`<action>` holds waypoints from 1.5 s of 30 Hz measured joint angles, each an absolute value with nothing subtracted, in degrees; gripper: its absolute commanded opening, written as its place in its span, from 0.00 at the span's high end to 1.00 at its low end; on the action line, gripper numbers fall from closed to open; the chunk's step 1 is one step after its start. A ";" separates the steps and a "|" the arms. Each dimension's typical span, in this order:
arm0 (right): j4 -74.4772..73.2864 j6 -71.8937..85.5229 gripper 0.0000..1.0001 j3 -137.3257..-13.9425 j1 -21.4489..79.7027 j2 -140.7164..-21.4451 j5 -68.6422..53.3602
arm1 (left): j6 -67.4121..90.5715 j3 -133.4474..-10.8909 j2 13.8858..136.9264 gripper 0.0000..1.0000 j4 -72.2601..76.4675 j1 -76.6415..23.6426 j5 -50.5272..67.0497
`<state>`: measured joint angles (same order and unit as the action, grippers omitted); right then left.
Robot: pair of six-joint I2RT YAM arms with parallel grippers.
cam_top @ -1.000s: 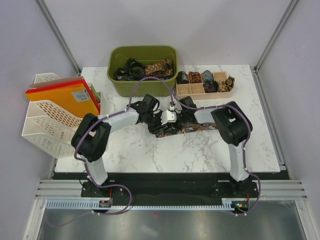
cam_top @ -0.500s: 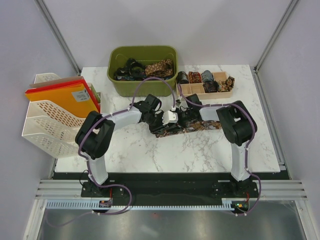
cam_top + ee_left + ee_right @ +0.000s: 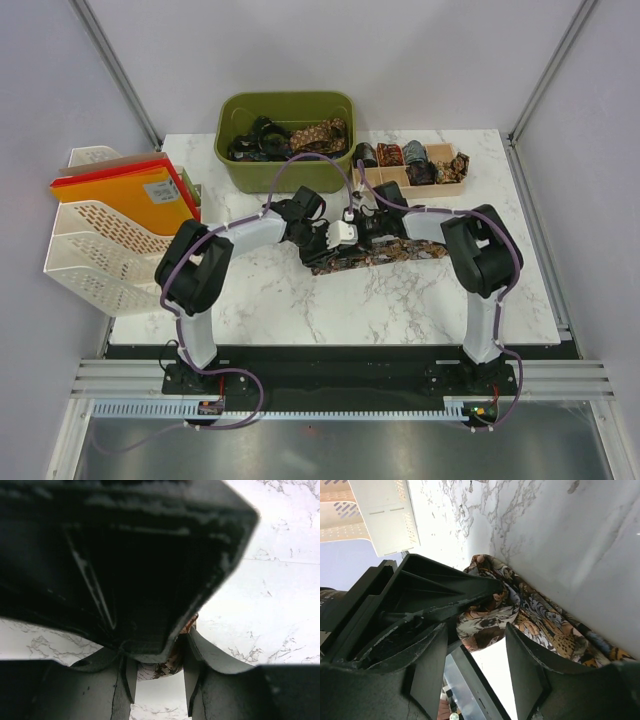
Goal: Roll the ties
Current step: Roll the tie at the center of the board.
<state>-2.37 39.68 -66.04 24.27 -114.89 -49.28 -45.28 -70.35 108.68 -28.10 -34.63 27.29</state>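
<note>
The right gripper stands parted around the bunched end of the paisley tie, not visibly clamped. The left gripper, nose to nose with it, has a scrap of that fabric between close-set fingers, though I cannot tell whether it pinches. From there the tie's long axis runs rightward along the tabletop, on the right arm's side, so the roll likely travels that way

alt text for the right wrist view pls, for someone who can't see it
A brown-gold paisley tie lies bunched on a white marble table, its folded end between the spread fingers of the right claw. A black part of the other arm fills the left side, with a white perforated rack beyond it.
</note>
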 measured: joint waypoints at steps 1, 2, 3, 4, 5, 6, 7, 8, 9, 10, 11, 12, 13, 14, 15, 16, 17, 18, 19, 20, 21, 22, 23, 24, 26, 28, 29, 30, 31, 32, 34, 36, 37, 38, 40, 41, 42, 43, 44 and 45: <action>-2.33 39.68 0.43 -66.04 24.36 -114.89 -49.30 | -45.28 -70.50 108.77 0.73 -28.25 -34.65 27.29; -2.28 39.66 0.43 -66.04 24.62 -114.89 -49.25 | -45.28 -70.61 108.84 0.73 -28.38 -34.65 27.31; -2.35 39.64 0.45 -66.04 24.75 -114.91 -49.19 | -45.30 -70.65 108.84 0.72 -28.47 -34.65 27.31; -2.39 39.62 0.48 -66.04 24.95 -114.93 -49.06 | -45.34 -70.70 108.86 0.72 -28.51 -34.68 27.31; -2.48 39.35 0.52 -66.04 25.12 -114.96 -48.93 | -45.36 -70.72 108.86 0.71 -28.58 -34.70 27.31; -2.63 39.07 0.62 -66.06 25.39 -115.02 -48.56 | -45.45 -70.74 108.86 0.71 -28.62 -34.70 27.31; -2.70 38.74 0.69 -66.08 25.65 -115.24 -48.16 | -45.52 -70.74 108.86 0.70 -28.64 -34.72 27.29; -2.90 38.35 0.86 -66.17 25.78 -115.55 -47.79 | -45.58 -70.76 108.86 0.67 -28.67 -34.74 27.29; -3.22 38.00 0.92 -66.30 25.93 -115.96 -47.53 | -45.69 -70.76 108.86 0.66 -28.69 -34.74 27.29; -3.73 37.54 0.97 -66.48 26.00 -116.33 -47.31 | -45.78 -70.76 108.84 0.64 -28.73 -34.74 27.29; -4.23 37.19 1.00 -66.61 25.98 -116.57 -47.09 | -45.89 -70.76 108.81 0.60 -28.75 -34.74 27.29; -4.69 37.06 1.00 -66.72 25.89 -116.77 -46.96 | -45.98 -70.76 108.81 0.58 -28.75 -34.76 27.31; -5.19 36.75 1.00 -66.92 25.80 -116.92 -46.87 | -46.13 -70.70 108.71 0.55 -28.67 -34.81 27.29; -5.58 36.51 1.00 -67.09 25.69 -117.01 -46.85 | -46.35 -70.52 108.55 0.49 -28.58 -34.85 27.29; -6.04 36.12 1.00 -67.33 25.65 -117.08 -46.85 | -46.59 -70.39 108.42 0.47 -28.42 -34.85 27.29; -6.68 35.59 1.00 -67.59 25.65 -117.19 -46.44 | -46.81 -70.15 108.27 0.45 -28.32 -34.85 27.29; -7.22 35.14 1.00 -67.79 25.56 -117.32 -46.17 | -47.20 -69.80 108.16 0.40 -28.16 -34.85 27.46; -7.79 34.72 1.00 -67.96 25.47 -117.54 -45.98 | -47.55 -69.56 108.12 0.38 -28.10 -34.83 27.59; -8.25 34.28 1.00 -68.12 25.36 -117.84 -45.78 | -47.72 -69.45 108.05 0.36 -28.08 -34.79 27.75; -8.67 34.02 1.00 -68.27 25.23 -118.06 -45.56 | -47.92 -69.25 107.92 0.31 -28.16 -34.72 28.10; -9.06 33.69 1.00 -68.36 25.06 -118.30 -45.41 | -47.97 -69.04 107.72 0.29 -28.21 -34.57 28.67; -9.52 33.23 1.00 -68.47 24.86 -118.50 -45.30 | -48.01 -68.84 107.44 0.26 -28.32 -34.30 29.15; -9.82 32.88 1.00 -68.60 24.73 -118.65 -45.10 | -48.03 -68.53 106.94 0.25 -28.51 -33.93 29.56; -10.09 32.62 1.00 -68.71 24.60 -118.80 -45.04 | -48.03 -68.03 106.24 0.24 -28.69 -33.41 30.02; -10.66 32.01 1.00 -68.82 24.27 -119.04 -44.86 | -47.99 -66.92 104.51 0.21 -28.73 -32.23 30.46; -11.25 31.44 1.00 -68.97 24.01 -119.39 -44.71 | -47.99 -65.39 102.37 0.20 -28.27 -31.00 30.46; -11.49 31.33 1.00 -69.12 23.94 -119.63 -44.82 | -47.99 -64.79 101.54 0.20 -28.25 -30.55 30.41; -11.66 31.22 1.00 -69.30 23.86 -119.87 -45.08 | -47.99 -64.40 101.08 0.20 -28.21 -30.15 30.35; -11.79 31.20 1.00 -69.43 23.83 -120.01 -45.28 | -47.97 -64.29 100.97 0.18 -28.18 -29.93 30.35; -11.88 31.20 1.00 -69.49 23.81 -120.07 -45.32 | -47.94 -64.27 100.99 0.17 -28.12 -29.87 30.33; -11.92 31.20 1.00 -69.52 23.77 -120.09 -45.32 | -47.86 -64.27 101.16 0.14 -28.05 -30.09 30.37; -12.01 31.18 1.00 -69.58 23.77 -120.16 -45.36 | -47.62 -64.27 101.34 0.12 -27.44 -30.50 30.37; -12.03 31.20 1.00 -69.60 23.77 -120.20 -45.41 | -47.42 -64.25 101.43 0.11 -27.00 -30.70 30.37; -12.05 31.18 1.00 -69.69 23.77 -120.38 -45.63 | -47.13 -64.14 101.49 0.11 -26.13 -31.03 30.37; -12.05 31.20 1.00 -69.87 23.70 -120.73 -46.19 | -46.72 -64.05 101.65 0.13 -25.02 -31.68 30.22; -12.03 31.22 1.00 -69.91 23.62 -120.86 -46.52 | -46.54 -64.05 101.71 0.15 -24.34 -32.10 30.06; -11.97 31.24 1.00 -69.91 23.55 -120.95 -46.72 | -46.44 -64.05 101.82 0.21 -23.70 -32.56 30.04; -11.90 31.24 1.00 -69.91 23.55 -120.95 -46.81 | -46.33 -64.05 102.00 0.24 -23.18 -32.97 30.04; -11.86 31.24 1.00 -69.91 23.55 -120.97 -46.85 | -46.13 -64.07 102.24 0.28 -22.76 -33.30 30.06; -11.84 31.24 1.00 -69.91 23.55 -120.97 -46.92 | -45.98 -64.12 102.54 0.36 -22.46 -33.61 30.04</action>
<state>-11.84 31.24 -69.91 23.55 -120.97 -46.92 -45.98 -64.12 102.54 -22.46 -33.61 30.04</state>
